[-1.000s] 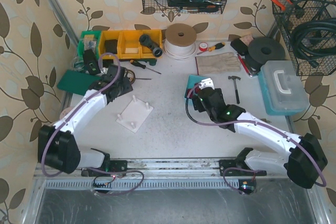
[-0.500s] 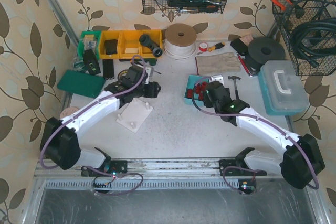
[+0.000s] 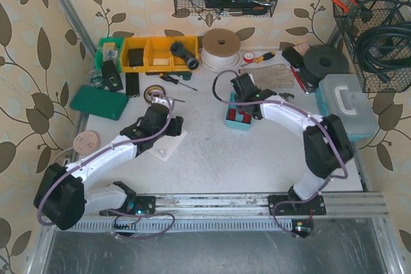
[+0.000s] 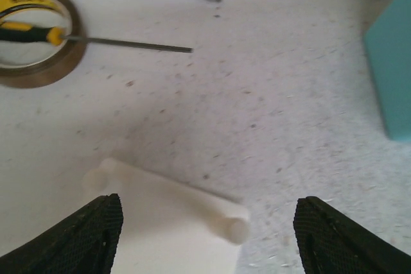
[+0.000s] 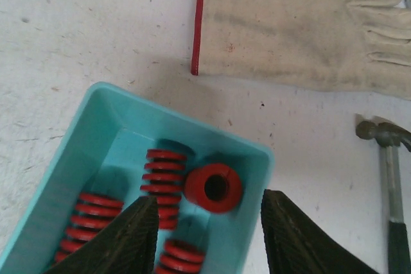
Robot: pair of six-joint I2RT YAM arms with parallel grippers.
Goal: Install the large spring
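Several red springs lie in a teal bin (image 5: pixel 96 133), which also shows in the top view as the teal bin (image 3: pixel 229 120). One thick red spring (image 5: pixel 213 188) stands on end in the bin's far corner. My right gripper (image 5: pixel 212 235) hovers over that corner, open, its fingers on either side of the upright spring but short of it. The white peg plate (image 4: pixel 160 229) lies under my left gripper (image 4: pixel 215 235), which is open and empty. One white peg (image 4: pixel 235 228) pokes up between the jaws. From above, my left gripper (image 3: pixel 170 126) sits on the plate's (image 3: pixel 162 149) far edge.
A tape roll (image 4: pixel 32 36) with a yellow-handled screwdriver (image 4: pixel 38 33) across it lies beyond the plate. A work glove (image 5: pixel 302 24) and a hammer (image 5: pixel 388 178) lie just past the bin. Yellow bins (image 3: pixel 151 52), a wire spool (image 3: pixel 220 48) and a toolbox (image 3: pixel 347 104) line the back and right.
My left arm swung from the back left over to the white plate and opened wider. My right arm moved a little over the teal bin toward its back end, its jaws narrowing.
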